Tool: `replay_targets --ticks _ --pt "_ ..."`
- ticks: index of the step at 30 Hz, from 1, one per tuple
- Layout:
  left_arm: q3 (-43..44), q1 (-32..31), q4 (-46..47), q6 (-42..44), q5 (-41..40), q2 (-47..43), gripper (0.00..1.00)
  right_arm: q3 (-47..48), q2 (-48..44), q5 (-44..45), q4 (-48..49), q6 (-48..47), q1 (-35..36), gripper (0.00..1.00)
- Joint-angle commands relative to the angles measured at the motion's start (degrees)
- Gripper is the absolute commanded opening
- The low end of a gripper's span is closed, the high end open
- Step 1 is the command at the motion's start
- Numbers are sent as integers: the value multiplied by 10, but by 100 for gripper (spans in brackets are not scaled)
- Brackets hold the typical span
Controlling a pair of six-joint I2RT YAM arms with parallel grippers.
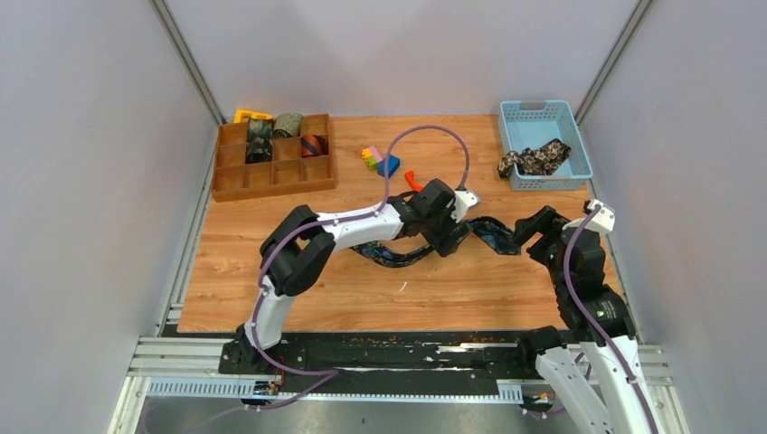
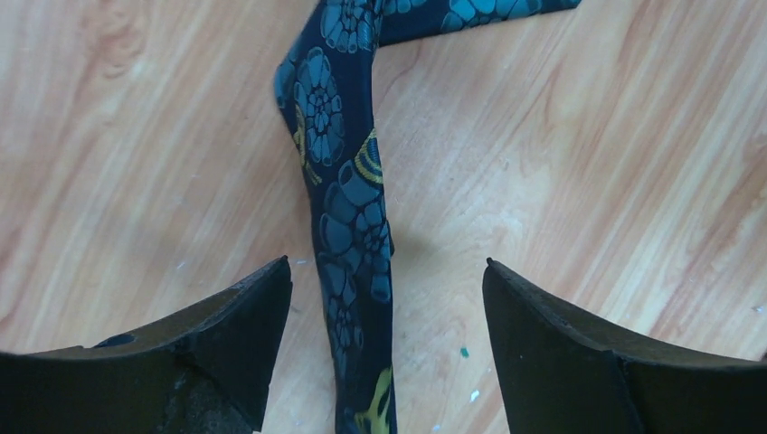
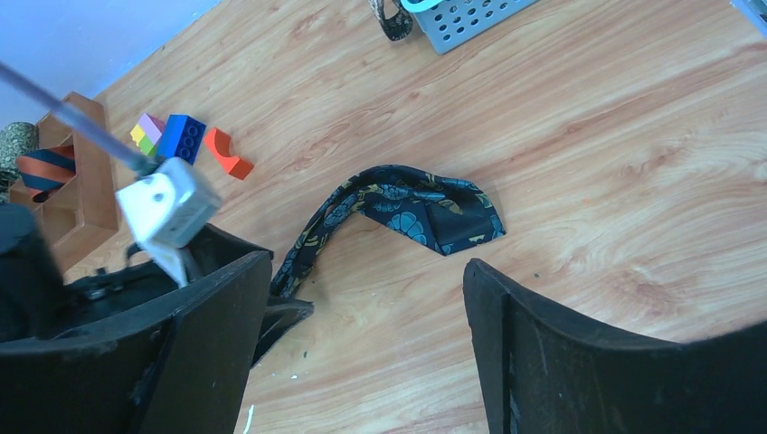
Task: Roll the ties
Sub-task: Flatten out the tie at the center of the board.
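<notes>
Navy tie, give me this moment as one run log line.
navy tie: unrolled on table | left fingers: open, straddling tie | right fingers: open, empty

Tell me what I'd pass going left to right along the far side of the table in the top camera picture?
Brown wooden compartment box, small pile of coloured plastic blocks, red-orange curved plastic block, light blue plastic basket with a black-and-tan floral fabric tie lying in it.

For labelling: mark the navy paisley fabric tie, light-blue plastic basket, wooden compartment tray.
Navy paisley fabric tie (image 3: pixel 432 215): right wrist view, folded wide end.
Light-blue plastic basket (image 1: pixel 544 182): top view, front wall.
Wooden compartment tray (image 1: pixel 271 190): top view, front wall.
</notes>
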Motion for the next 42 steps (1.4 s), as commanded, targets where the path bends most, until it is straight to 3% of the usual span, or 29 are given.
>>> replay_targets --ticks 1,4,10,12,19,24,29,42 --pt "48 -5 -5 3 14 40 80 37 -2 8 -20 -9 -1 79" --pt "51 -6 4 -6 4 58 63 41 -4 -5 -19 -12 0 78" --pt "61 -6 -14 -20 31 76 12 38 -14 -9 -13 -12 0 77" --pt "53 -6 -18 -35 58 64 0 35 -15 -12 -7 -12 0 77" --pt "35 18 -18 -168 294 36 0 30 12 -39 4 -18 0 77" --pt "-32 71 77 -317 401 30 2 31 61 -72 12 -17 -1 76" --pt "-10 115 -3 -298 395 65 9 31 122 -101 15 -13 0 76" --pt "88 183 -33 -326 418 153 38 40 321 -144 49 -5 0 78"
